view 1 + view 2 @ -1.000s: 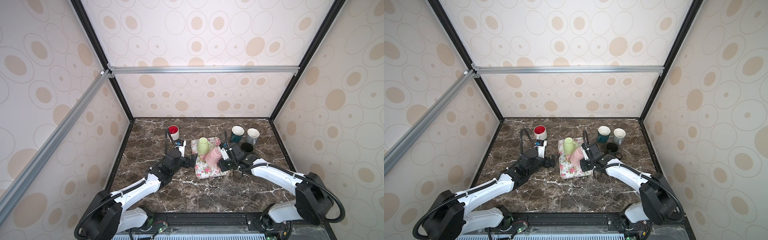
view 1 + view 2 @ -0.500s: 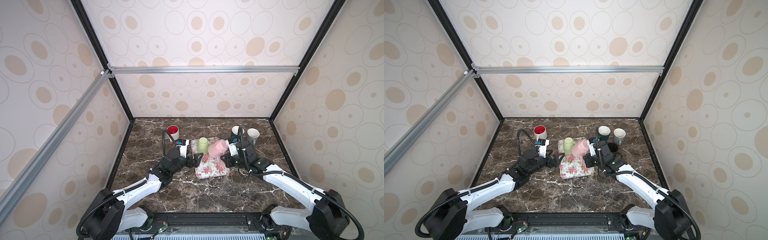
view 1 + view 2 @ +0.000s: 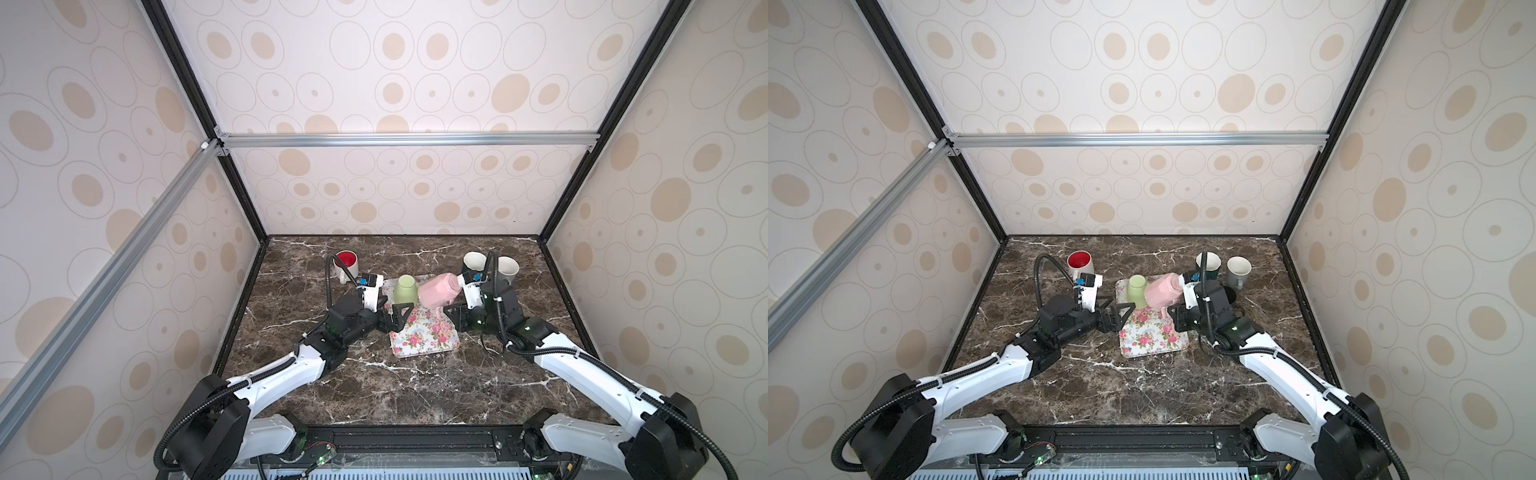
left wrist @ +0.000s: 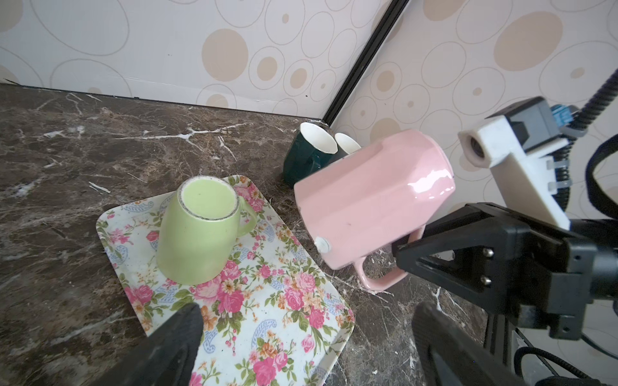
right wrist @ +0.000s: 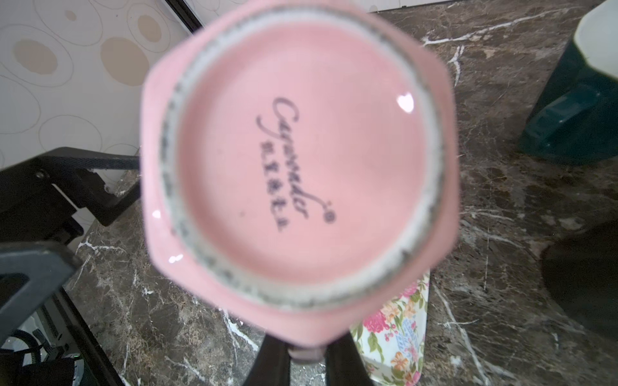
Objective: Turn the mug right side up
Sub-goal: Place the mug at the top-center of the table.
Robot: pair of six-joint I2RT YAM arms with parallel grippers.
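Directions are read as a clock face in the top views, with 12 o'clock at the back wall.

1. Task object. The glossy pink faceted ceramic mug (image 3: 438, 293) was held clear of the dark brown white-veined marble tabletop (image 3: 415, 395), at the 3 o'clock edge of the rectangular floral-print tray (image 3: 424, 336). It was tilted almost onto its side. The base pointed toward 2 o'clock and the mouth toward 8 o'clock, with the handle hanging underneath. In the right wrist view the printed base of the pink mug (image 5: 301, 167) filled most of the frame.

2. Right gripper (image 3: 448, 311). The jaws were pinched on the handle of the pink mug. The right wrist view showed the handle between the two black fingers (image 5: 274, 361).

3. Left gripper (image 3: 398, 318). The jaws were spread wide and held nothing. It sat at the 9 o'clock edge of the tray, near the pale green ceramic mug (image 3: 405, 289) but apart from it.

4. Other items. The green mug stood upside down at the 12 o'clock end of the tray. A white mug with a red interior (image 3: 347, 264) stood upright at 11 o'clock of the tray. A dark green mug with a white interior (image 3: 473, 262) and a grey mug (image 3: 508, 268) stood upright side by side at 1 o'clock.
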